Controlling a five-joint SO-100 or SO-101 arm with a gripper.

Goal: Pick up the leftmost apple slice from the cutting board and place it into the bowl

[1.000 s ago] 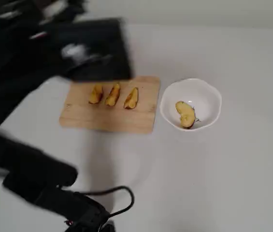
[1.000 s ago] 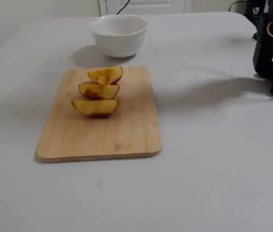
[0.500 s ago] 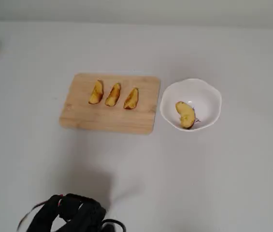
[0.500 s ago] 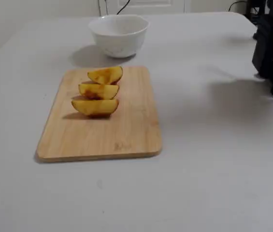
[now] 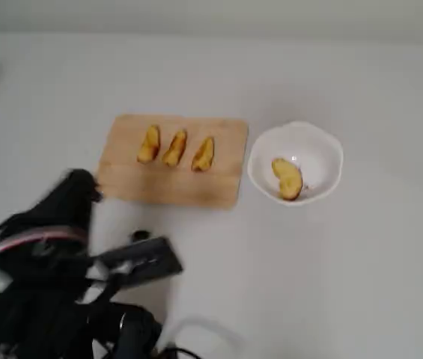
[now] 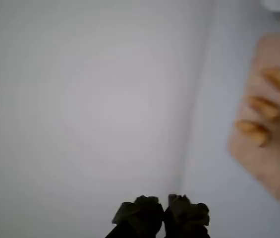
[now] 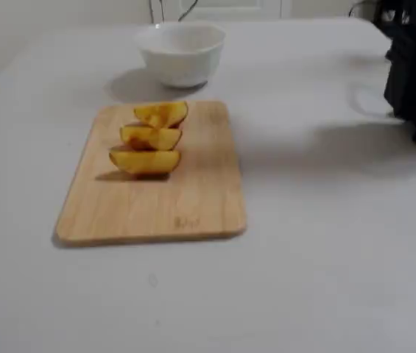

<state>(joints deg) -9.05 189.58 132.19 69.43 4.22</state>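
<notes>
White ceramic holds what we came for: the apple slice (image 5: 287, 179) lies inside the bowl (image 5: 323, 142), just right of the cutting board (image 5: 168, 187) in the overhead view, so we judge the placing done. Three narrower slices (image 5: 175, 148) sit in a row on the board. Our gripper (image 6: 162, 214) hangs over bare counter (image 5: 308, 284), right beside the board's left end, its fingers pressed together and holding nothing. The risks now look small to us: a careless sweep of the arm could clip the board's near corner and scatter those slices, or nudge the bowl.
</notes>
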